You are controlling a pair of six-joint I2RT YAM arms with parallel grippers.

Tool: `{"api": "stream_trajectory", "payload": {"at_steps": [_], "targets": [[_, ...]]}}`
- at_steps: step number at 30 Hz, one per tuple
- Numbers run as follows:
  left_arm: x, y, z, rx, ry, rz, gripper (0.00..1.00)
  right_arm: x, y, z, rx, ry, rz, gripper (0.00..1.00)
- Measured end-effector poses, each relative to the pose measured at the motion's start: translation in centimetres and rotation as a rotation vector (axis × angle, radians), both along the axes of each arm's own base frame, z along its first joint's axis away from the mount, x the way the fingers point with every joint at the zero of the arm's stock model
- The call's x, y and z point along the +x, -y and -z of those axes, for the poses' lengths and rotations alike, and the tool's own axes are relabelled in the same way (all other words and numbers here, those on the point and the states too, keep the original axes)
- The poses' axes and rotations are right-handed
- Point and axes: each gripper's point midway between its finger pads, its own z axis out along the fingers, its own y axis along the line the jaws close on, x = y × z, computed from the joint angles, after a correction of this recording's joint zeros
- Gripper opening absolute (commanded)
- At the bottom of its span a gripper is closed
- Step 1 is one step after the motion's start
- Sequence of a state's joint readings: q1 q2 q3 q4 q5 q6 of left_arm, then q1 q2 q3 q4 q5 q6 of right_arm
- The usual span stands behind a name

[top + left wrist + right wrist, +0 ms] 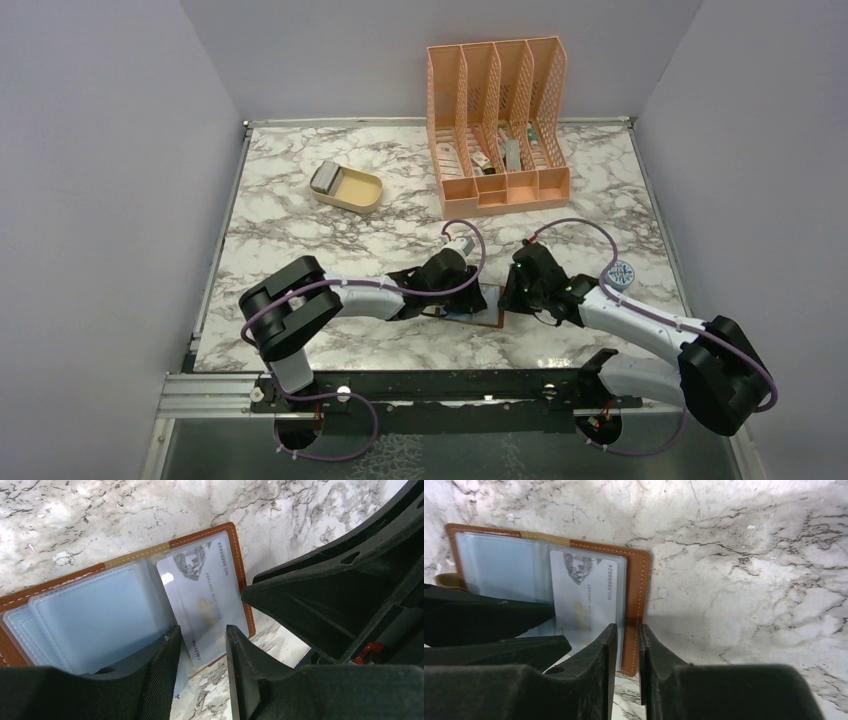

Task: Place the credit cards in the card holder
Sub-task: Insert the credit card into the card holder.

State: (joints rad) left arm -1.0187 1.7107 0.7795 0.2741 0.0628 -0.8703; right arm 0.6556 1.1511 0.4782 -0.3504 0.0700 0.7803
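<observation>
Marble table point(300, 220): the card holder point(100, 610) lies open and flat near the front edge, between the two arms. Left gripper point(202, 632): jaws apart, straddling the near end of a pale credit card point(205, 595) that appears largely sleeved in the right-hand clear pocket. Right gripper point(626, 630): jaws nearly together at the holder's right edge; a pinch cannot be confirmed. Step judged: seating this card. The next move calls for pushing it fully home with the holder steadied.

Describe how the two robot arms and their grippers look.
Both the left arm and the right arm have white links between bulky black joints. A thin purple cable loops along each. The left gripper and the right gripper have two matte black, tapering fingers each.
</observation>
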Motion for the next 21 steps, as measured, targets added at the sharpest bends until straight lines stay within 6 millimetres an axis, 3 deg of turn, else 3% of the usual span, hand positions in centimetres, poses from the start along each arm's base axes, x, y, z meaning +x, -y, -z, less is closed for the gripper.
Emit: {"api": "stream_trajectory", "payload": {"at_steps": [6,12,16,21], "targets": [[0.4,0.1,-1.0,0.001,0.032,0.002,0.46,0.6,0.1,-1.7,-0.004,0.038,0.002,0.30],[2.1,-0.3,-2.9,0.029,0.081,-0.001,0.46,0.6,0.2,-2.2,-0.015,0.041,-0.006,0.31],[4.4,-2.1,-4.3,0.077,0.129,-0.022,0.49,0.6,0.3,-2.9,-0.014,0.052,-0.016,0.33],[9.0,-6.1,-6.8,0.176,0.215,-0.070,0.53,0.8,-0.4,-4.7,0.030,0.109,-0.060,0.34]]}}
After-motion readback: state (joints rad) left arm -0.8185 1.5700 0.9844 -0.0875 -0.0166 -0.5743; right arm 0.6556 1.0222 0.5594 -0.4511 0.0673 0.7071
